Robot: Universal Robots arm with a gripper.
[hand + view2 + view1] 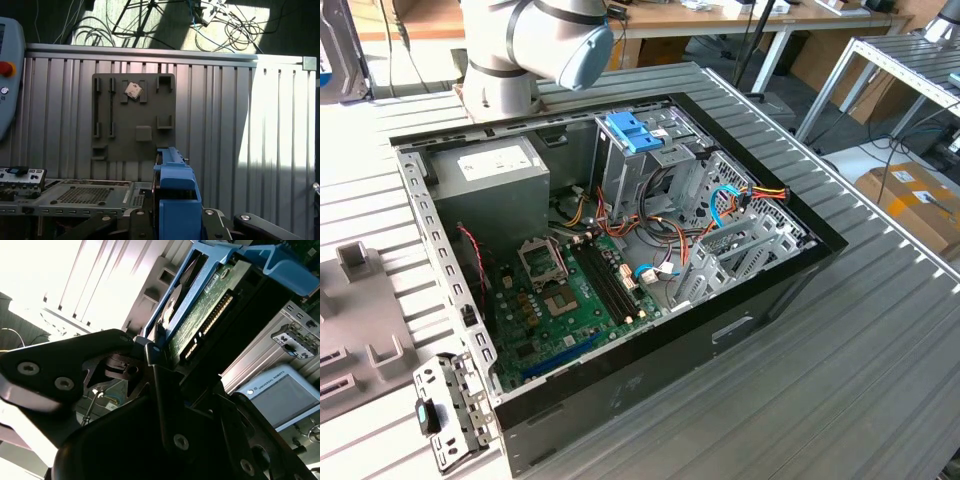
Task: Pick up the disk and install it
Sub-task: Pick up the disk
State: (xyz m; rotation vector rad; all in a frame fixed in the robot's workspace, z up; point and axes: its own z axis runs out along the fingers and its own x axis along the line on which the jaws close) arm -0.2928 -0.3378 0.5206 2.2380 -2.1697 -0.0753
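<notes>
Ribbed aluminium tabletop [225, 125], black gripper [170, 370] clamped on flat, blue-railed disk [200, 315], green underside showing.

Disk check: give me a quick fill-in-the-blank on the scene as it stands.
1. The gripper is ____ on the disk.
2. The disk's plastic side rail is ____ in colour.
3. In the exterior view, the open computer case lies on the ribbed table, and its motherboard is ____.

Missing words: shut; blue; green.
</notes>
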